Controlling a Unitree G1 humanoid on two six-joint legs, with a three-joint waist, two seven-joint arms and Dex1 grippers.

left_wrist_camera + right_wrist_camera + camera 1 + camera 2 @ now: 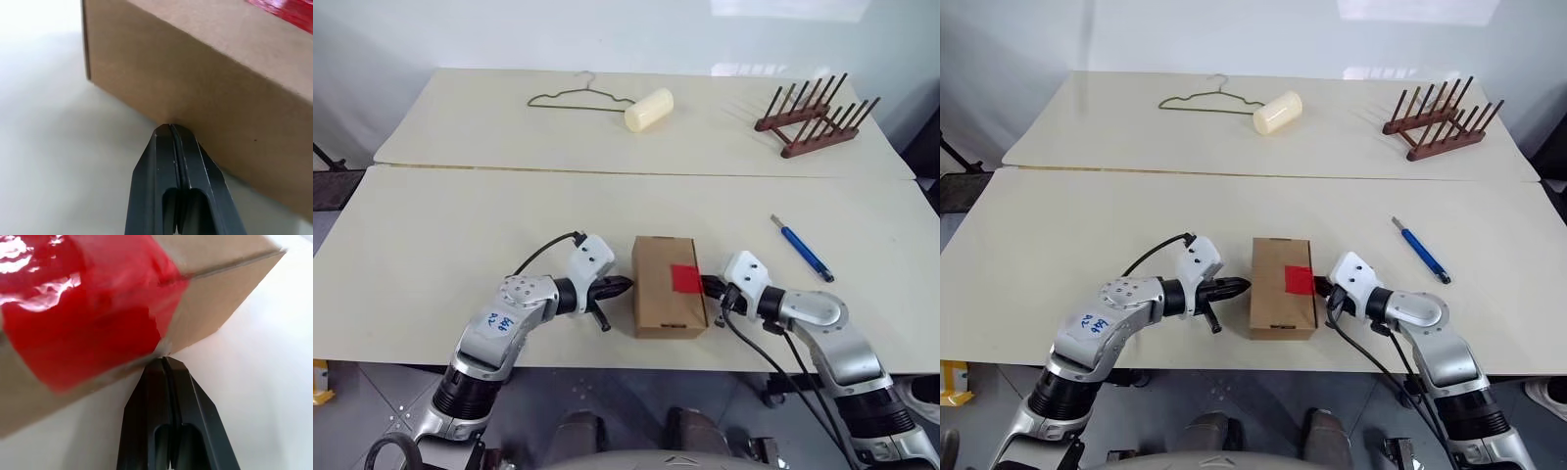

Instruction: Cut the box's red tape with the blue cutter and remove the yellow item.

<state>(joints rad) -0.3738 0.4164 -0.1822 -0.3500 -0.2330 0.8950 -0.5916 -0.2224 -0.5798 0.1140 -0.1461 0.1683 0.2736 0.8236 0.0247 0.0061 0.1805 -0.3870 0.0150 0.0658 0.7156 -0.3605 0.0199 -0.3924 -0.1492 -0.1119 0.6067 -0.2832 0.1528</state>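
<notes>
Both closed hands, left hand (625, 285) and right hand (707, 286), flank the box (666, 294).

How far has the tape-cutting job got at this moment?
Nothing is cut: the red tape is intact on the closed box. In hand: both shut grippers, left and right, press the box's sides. Left: fetch the blue cutter, slice, open, remove the item.

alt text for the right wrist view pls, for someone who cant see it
The right gripper, its two black fingers shut together, has its tip at the side of the box, just below the glossy red tape that wraps over the box's edge. Pale table lies beneath.
</notes>
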